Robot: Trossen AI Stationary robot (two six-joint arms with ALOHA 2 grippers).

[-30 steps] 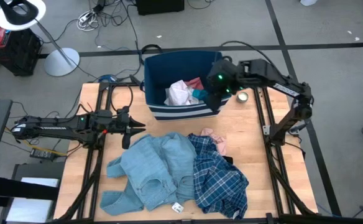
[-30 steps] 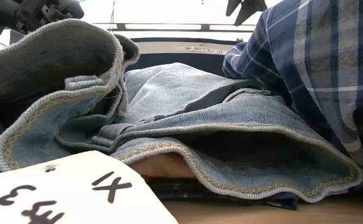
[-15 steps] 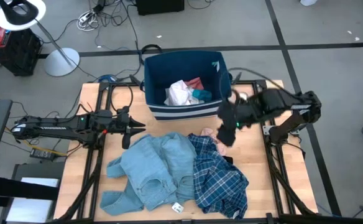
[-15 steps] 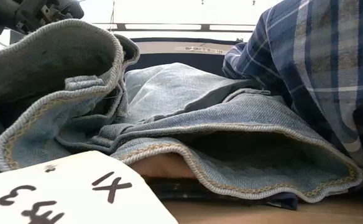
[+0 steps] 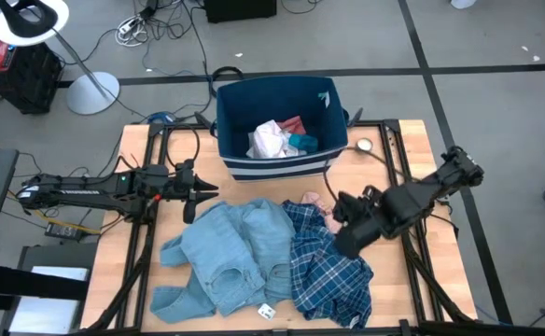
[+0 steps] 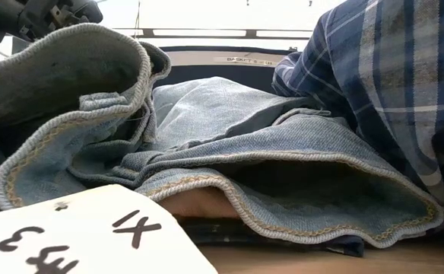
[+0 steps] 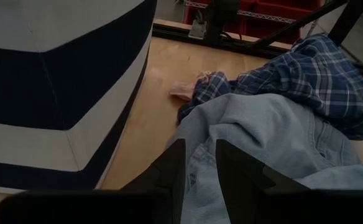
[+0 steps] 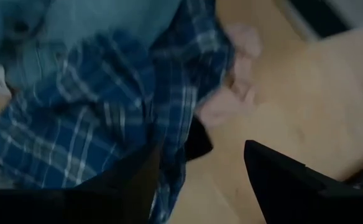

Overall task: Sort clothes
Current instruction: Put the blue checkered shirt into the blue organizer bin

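The right gripper (image 5: 345, 235) hangs over the right edge of the clothes pile on the desk (image 5: 384, 289), with its fingers (image 8: 275, 183) spread wide and nothing between them. Its own camera looks down on the plaid shirt (image 8: 88, 130), a small pink piece (image 8: 231, 102) and a black piece (image 8: 199, 140) peeking out beside it.

The step in hand looks like picking the next garment. To do it well, the fingers should come down over 1 item only: the pink piece lies at the pile's edge, partly free of the shirt, so it seems the cleaner target. Pinching a raised fold rather than flat cloth would give a surer hold, and lifting straight up should show whether the shirt drags along.

The left gripper (image 7: 197, 171) waits low above the desk just beside the bin, fingers narrowly apart and empty, pointing toward the denim pieces (image 5: 226, 257).

The navy bin (image 5: 224, 121) with white stripes stands at the far edge of the desk. Inside it lie a white garment (image 5: 271, 140), a salmon-red one (image 5: 293, 124) and a teal one (image 5: 302, 142), bunched together toward the near wall. The rest of the bin floor is bare.

A paper tag (image 6: 77, 236) marked with numbers lies by the denim.
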